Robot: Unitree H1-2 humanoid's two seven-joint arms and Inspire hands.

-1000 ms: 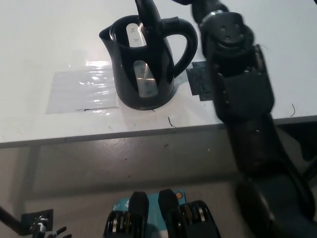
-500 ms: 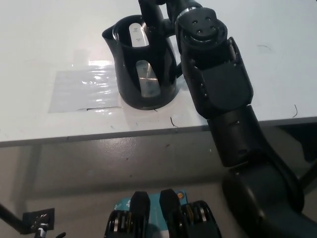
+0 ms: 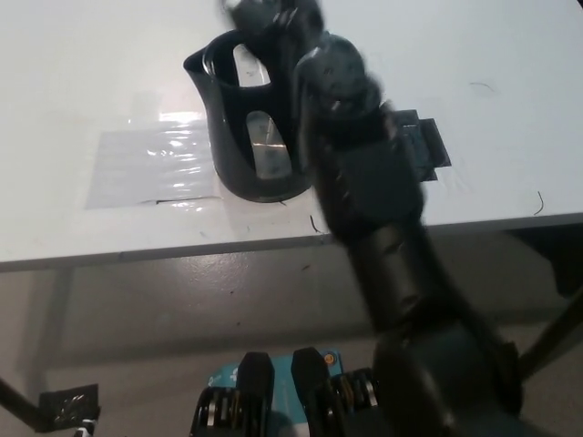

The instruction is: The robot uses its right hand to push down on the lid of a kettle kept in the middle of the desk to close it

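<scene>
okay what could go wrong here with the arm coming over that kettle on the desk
The black right arm is blurred and covers the kettle's handle side, so a sideways push might tip or slide it. The kettle stands near the desk edge and could be shoved off. The right hand may miss the lid.

The right hand (image 3: 264, 16) is smeared by motion blur at the twelve o'clock edge, so whether its fingers are closed or spread cannot be told. The black right arm (image 3: 364, 191) is blurred too, and it covers the kettle (image 3: 244, 127) on its three o'clock side, hiding the handle and most of the lid. Whether hand and lid touch cannot be made out. A dark patch (image 3: 421, 146) on the desk (image 3: 82, 82) is partly hidden behind the arm.
</scene>
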